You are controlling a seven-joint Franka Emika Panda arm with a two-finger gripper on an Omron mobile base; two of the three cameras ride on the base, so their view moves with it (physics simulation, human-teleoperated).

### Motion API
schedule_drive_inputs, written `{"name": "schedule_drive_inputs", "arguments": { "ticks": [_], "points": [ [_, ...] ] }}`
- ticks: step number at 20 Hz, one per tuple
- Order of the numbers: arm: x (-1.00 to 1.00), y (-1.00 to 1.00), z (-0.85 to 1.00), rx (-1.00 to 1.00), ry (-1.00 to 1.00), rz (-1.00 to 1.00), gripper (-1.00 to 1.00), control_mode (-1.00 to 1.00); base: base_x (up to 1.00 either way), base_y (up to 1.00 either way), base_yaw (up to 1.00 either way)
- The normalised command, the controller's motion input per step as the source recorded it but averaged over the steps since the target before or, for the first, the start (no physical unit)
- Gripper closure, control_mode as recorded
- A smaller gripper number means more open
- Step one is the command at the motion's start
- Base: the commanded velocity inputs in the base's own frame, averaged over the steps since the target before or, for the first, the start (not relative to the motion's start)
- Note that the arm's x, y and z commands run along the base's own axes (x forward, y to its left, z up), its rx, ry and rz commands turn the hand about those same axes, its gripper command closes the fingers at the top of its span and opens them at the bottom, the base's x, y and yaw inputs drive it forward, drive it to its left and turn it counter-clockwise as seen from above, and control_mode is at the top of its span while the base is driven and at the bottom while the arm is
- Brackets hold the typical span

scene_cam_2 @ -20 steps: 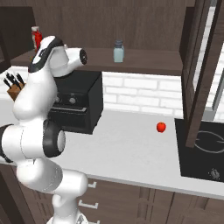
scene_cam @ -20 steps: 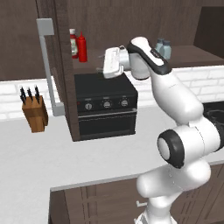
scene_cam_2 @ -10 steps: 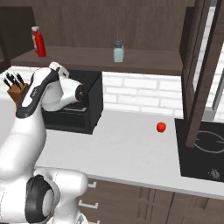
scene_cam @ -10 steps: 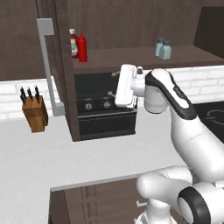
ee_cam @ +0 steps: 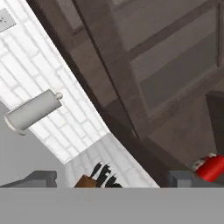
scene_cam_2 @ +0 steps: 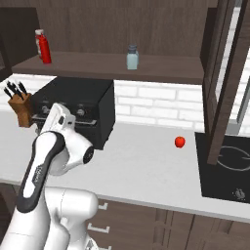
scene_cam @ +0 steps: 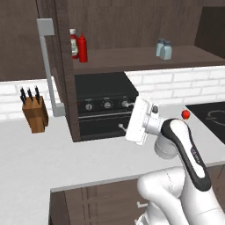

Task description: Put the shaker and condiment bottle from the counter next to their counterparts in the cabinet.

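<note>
Now arm folded low over counter [scene_cam: 66, 158], tool [scene_cam: 124, 128] open, empty

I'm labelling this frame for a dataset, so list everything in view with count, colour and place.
Bottles: two, red, one white-capped, cabinet shelf left end.
Shakers: two, pale blue, grey caps, shelf right.
Cabinet: one, dark brown, above counter.
Door handle: one, grey.
Oven: one, black, on counter.
Knife block: one, wooden, counter left.
Small round object: one, red, counter.
Cooktop: one, black.
Counter: one, white.
Gripper: one, open, before oven.
</note>
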Motion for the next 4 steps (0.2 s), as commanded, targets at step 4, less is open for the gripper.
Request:
{"name": "schedule_drive_inputs", "arguments": {
  "ticks": [4],
  "points": [
    [-0.31, -0.07, -0.16, 0.0, -0.02, 0.03, -1.0, -1.0, 0.0, 0.0, 0.0]
  ]
}}
